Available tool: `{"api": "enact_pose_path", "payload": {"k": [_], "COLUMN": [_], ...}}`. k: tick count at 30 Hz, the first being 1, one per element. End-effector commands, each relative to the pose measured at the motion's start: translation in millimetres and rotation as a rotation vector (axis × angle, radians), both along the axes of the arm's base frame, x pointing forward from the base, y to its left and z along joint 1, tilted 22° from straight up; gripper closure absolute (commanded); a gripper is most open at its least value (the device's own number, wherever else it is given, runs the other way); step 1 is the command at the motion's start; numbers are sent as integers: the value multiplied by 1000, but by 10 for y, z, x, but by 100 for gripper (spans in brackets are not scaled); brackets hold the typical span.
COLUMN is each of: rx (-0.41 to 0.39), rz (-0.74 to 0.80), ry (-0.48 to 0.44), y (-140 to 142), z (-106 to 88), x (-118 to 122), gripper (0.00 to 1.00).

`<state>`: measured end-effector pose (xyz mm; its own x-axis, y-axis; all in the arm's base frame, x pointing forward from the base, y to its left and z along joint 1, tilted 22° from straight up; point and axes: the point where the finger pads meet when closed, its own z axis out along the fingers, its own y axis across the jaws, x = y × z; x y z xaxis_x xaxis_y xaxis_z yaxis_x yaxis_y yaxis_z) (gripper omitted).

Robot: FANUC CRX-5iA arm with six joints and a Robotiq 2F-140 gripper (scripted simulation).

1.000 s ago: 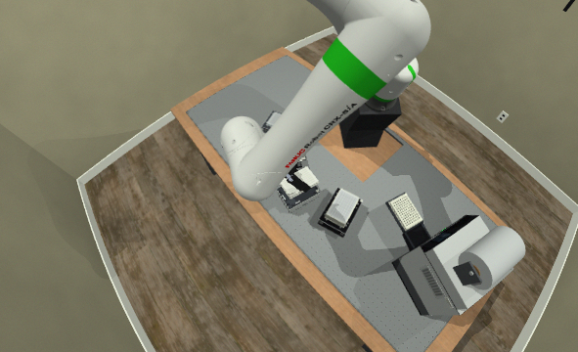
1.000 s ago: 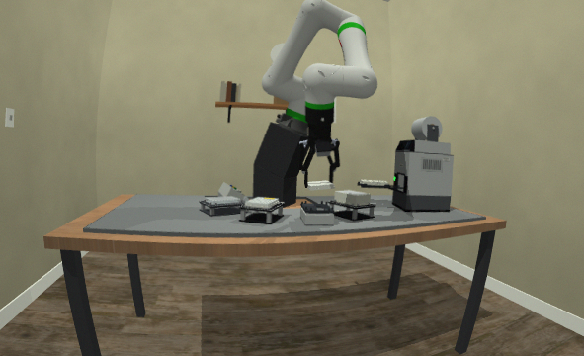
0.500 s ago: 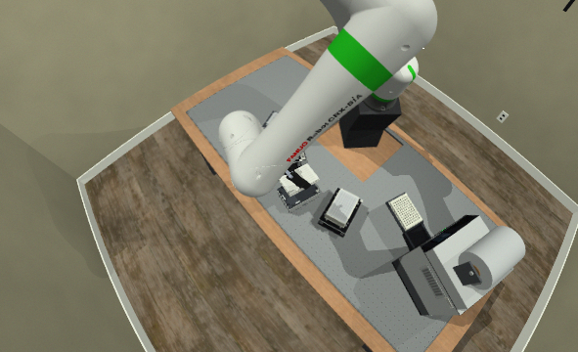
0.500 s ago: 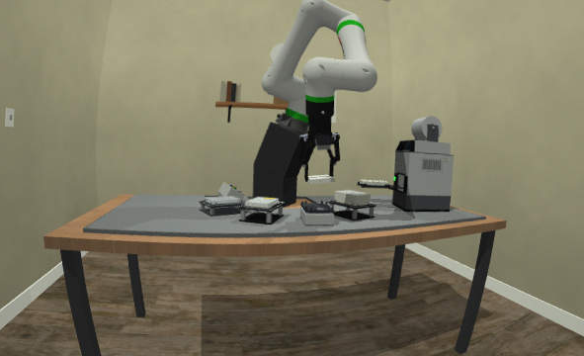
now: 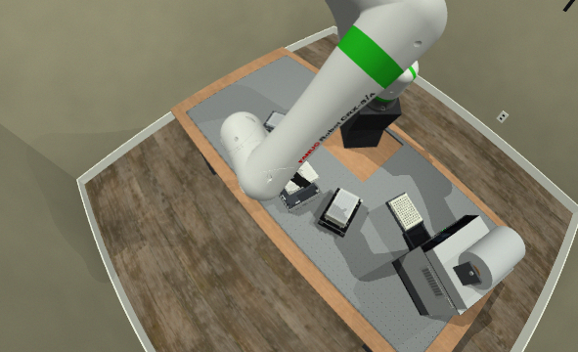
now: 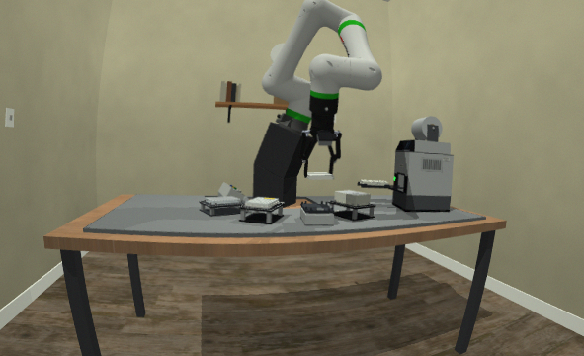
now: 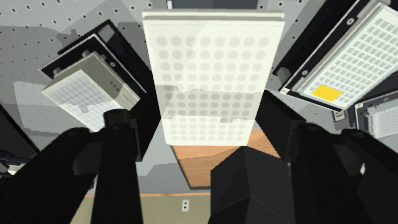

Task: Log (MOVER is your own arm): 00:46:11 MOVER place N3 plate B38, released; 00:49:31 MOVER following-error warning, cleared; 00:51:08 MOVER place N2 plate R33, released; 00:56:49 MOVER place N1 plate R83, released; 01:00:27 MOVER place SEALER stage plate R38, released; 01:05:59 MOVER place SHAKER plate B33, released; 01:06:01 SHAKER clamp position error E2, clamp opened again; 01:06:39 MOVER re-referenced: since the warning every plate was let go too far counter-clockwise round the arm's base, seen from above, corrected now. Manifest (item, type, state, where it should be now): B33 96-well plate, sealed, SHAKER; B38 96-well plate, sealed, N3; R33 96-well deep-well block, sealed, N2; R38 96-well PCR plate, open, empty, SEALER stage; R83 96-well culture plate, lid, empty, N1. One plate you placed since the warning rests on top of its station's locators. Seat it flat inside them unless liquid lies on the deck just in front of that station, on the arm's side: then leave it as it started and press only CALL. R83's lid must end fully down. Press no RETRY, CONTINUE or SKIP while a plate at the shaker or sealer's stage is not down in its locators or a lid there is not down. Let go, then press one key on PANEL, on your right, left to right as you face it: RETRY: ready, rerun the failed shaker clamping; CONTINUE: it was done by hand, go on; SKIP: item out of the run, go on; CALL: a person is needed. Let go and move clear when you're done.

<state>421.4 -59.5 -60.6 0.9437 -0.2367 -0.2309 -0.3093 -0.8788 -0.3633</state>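
Note:
My gripper (image 6: 319, 167) is shut on a white 96-well plate (image 6: 319, 175) and holds it level in the air, well above the deck. In the wrist view the plate (image 7: 214, 75) sits between my two dark fingers, with its rows of round wells showing. The grey shaker (image 6: 317, 214) stands on the deck below it and shows in the overhead view (image 5: 298, 193), where my arm hides most of the gripper. A white deep-well block (image 6: 353, 197) sits on a nest to the right of the shaker.
The sealer (image 6: 422, 175) with its roll stands at the right, with a plate on its stage (image 6: 373, 186). Two more plates on nests (image 6: 262, 203) (image 6: 219, 202) sit to the left. The key panel (image 6: 229, 189) is behind them. One nearby plate carries a yellow patch (image 7: 326, 91).

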Motion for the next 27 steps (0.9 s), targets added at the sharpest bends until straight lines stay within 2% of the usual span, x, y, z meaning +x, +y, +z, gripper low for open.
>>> {"api": "enact_pose_path", "payload": {"k": [1,27], "rx": [-33,-33], "rz": [-7,-7], "ry": [14,14], "y": [-4,15], "z": [-3,-76], "x": [2,27], "gripper": [90,90]}}
